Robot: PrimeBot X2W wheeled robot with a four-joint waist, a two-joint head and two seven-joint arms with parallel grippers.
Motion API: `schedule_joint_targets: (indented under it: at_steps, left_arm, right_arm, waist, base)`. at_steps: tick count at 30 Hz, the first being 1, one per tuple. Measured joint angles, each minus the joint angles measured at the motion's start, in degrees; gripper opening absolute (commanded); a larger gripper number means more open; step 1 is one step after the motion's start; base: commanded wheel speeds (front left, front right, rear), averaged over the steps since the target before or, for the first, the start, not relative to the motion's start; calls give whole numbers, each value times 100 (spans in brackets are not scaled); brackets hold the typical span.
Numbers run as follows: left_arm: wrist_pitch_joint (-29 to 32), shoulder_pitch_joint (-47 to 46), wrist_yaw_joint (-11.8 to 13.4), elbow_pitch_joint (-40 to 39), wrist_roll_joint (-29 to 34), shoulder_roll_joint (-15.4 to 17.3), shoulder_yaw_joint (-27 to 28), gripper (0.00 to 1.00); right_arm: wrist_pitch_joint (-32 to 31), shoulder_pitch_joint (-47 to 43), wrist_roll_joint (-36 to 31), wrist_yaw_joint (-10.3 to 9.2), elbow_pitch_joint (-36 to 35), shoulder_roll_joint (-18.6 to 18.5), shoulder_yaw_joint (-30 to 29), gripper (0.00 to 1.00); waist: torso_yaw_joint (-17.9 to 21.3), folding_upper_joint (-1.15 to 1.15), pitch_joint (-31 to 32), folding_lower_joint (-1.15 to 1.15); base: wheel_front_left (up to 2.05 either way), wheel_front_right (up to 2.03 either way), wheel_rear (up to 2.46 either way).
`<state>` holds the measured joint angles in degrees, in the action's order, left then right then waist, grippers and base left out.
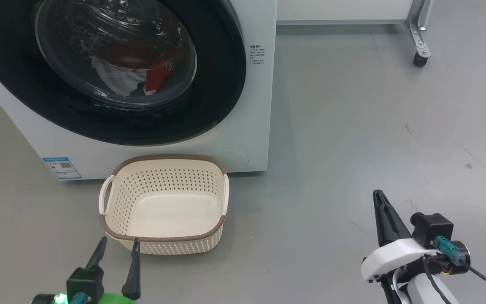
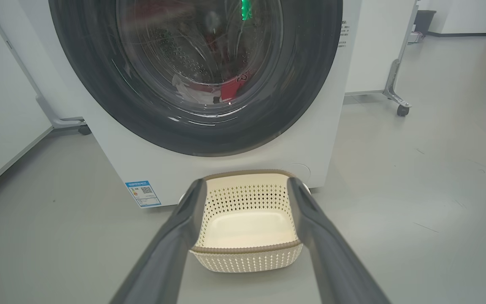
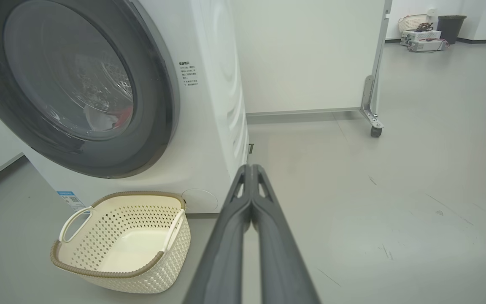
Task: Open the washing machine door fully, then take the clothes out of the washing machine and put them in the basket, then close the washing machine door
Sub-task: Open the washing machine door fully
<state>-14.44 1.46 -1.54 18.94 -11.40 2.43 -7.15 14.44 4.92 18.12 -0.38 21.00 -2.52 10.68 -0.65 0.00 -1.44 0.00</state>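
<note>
The white washing machine (image 1: 243,139) stands ahead with its round black-rimmed door (image 1: 213,97) closed against its front. Red and white clothes (image 1: 141,76) lie behind the glass, also seen as clothes (image 2: 226,88) in the left wrist view. The cream basket (image 1: 116,219) with a brown rim sits empty on the floor before the machine. My left gripper (image 1: 117,242) is open, just in front of the basket's near rim, holding nothing. My right gripper (image 1: 380,195) is shut and empty, over bare floor well to the right of the basket; its fingers (image 3: 249,177) press together.
A white panel on a castor (image 1: 420,59) stands at the back right. Another white panel and its wheeled foot (image 2: 83,128) stand left of the machine. Grey floor stretches to the right. A bin and boxes (image 3: 424,31) sit far off.
</note>
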Motion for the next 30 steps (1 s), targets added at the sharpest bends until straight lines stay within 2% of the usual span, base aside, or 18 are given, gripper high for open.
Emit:
schedule_joint_targets:
  at_steps: [6, 11, 17, 30]
  left_arm:
    - [0, -42, -1, -35, 2, -1, -41, 100]
    - [1, -143, -5, -65, 9, -1, -60, 100]
    - [1, -191, -37, -67, 40, -3, -126, 100]
    - [1, -491, -111, -110, 66, -5, -315, 100]
  right_arm:
    - [0, 104, 369, 110, 30, 1, -156, 0]
    - [-2, 257, 1371, 292, 44, -1, -374, 0]
    - [-182, 476, 2965, 433, 87, 0, -744, 0]
    - [-865, 1502, 4636, 425, 181, -3, -1283, 0]
  waist:
    - [-48, 0, -98, 0]
    - [-111, 0, -236, 0]
    - [-216, 0, -391, 0]
    - [-459, 0, -770, 0]
  base:
    - [0, 0, 0]
    - [0, 0, 0]
    - [0, 0, 0]
    - [0, 0, 0]
